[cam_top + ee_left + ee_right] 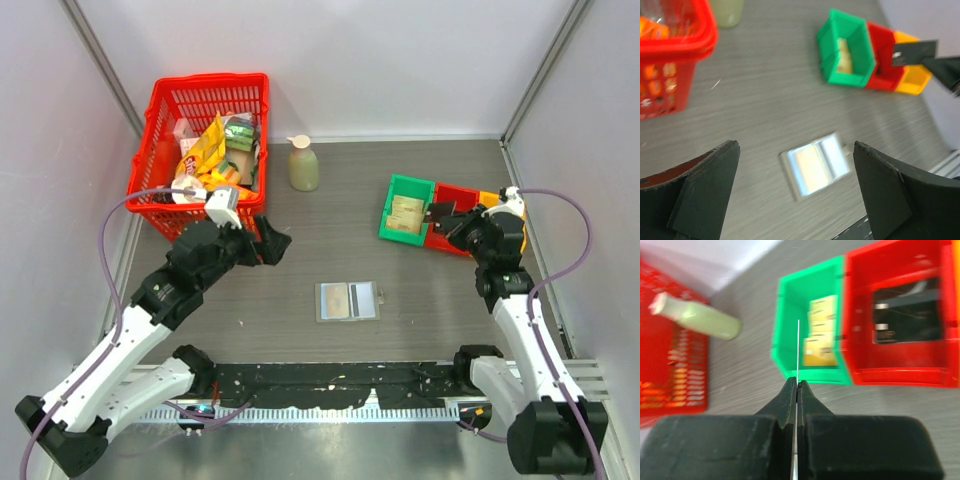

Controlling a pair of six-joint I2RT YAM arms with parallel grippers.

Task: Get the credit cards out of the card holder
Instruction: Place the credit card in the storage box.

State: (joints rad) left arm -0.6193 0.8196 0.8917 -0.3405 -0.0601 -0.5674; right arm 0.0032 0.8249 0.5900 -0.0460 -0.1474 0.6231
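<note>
**Card pinched over the bins, holder lying open**

The card holder (348,301) lies open and flat at the table's middle, pale panels up. At its 2 o'clock, the right gripper (797,383) has its jaws pressed on a thin dark card (914,52), held on edge about where the green bin (412,183) meets the red bin (455,192). Yellowish cards (820,332) lie in the green bin. At 10 o'clock, the left gripper (272,243) hovers with jaws spread wide, beside the red basket (210,80).

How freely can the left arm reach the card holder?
Probably yes: the card holder lies open on the bare table, the left fingers are spread, and nothing stands between them.
</note>
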